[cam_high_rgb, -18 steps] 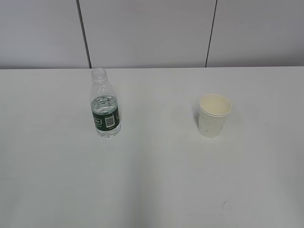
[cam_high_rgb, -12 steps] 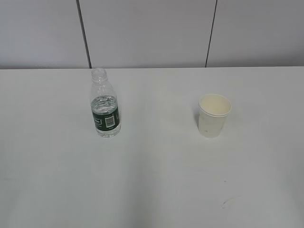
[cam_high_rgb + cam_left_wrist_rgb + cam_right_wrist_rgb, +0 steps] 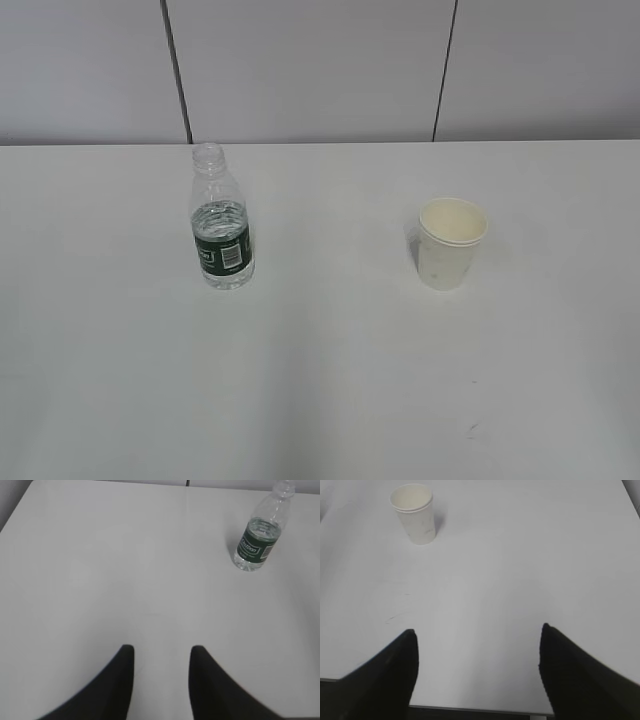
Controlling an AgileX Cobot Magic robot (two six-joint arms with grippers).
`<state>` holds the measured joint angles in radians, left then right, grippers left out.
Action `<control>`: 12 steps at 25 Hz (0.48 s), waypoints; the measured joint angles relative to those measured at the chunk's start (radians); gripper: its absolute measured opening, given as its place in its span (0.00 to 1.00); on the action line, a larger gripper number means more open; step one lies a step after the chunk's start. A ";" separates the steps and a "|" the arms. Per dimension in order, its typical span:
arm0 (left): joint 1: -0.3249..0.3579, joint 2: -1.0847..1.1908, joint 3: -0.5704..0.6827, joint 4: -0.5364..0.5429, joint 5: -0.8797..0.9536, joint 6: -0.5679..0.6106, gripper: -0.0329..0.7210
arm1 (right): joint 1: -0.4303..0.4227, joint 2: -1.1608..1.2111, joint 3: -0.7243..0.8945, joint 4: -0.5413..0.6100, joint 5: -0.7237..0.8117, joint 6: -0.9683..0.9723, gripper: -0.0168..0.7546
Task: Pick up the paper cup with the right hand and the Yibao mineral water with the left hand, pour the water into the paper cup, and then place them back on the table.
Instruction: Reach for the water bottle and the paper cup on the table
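The Yibao mineral water (image 3: 221,230) stands upright and uncapped on the white table (image 3: 330,360), left of centre, with water (image 3: 219,217) in its lower part. It also shows far ahead to the upper right in the left wrist view (image 3: 260,535). The paper cup (image 3: 450,243) stands upright right of centre, and at the upper left of the right wrist view (image 3: 415,512). My left gripper (image 3: 161,651) is open and empty above bare table. My right gripper (image 3: 478,630) is wide open and empty near the table's front edge. Neither arm shows in the exterior view.
A grey panelled wall (image 3: 320,70) runs behind the table's far edge. The table's front edge (image 3: 470,709) shows below my right gripper. A small dark mark (image 3: 470,428) lies on the tabletop in front of the cup.
The bottle and cup have not moved. A faint shadow near the dark mark at the lower right shifted slightly.
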<state>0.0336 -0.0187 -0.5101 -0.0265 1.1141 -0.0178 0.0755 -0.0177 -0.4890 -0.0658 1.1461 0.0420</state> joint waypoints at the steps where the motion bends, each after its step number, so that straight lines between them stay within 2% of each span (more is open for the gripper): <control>1: 0.000 0.000 0.000 0.000 0.000 0.000 0.36 | 0.000 0.000 0.000 -0.001 0.000 0.000 0.78; 5: 0.000 0.000 0.000 0.000 0.000 0.000 0.36 | 0.000 0.000 -0.005 -0.023 -0.005 0.000 0.78; 8: 0.000 0.000 -0.007 0.009 -0.011 0.000 0.36 | 0.000 0.000 -0.026 -0.029 -0.072 0.000 0.78; 12: -0.004 -0.001 -0.022 0.070 -0.160 0.004 0.36 | 0.000 0.000 -0.050 -0.040 -0.196 0.000 0.78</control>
<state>0.0297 -0.0199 -0.5320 0.0437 0.9537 -0.0140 0.0755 -0.0177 -0.5395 -0.1060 0.9504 0.0420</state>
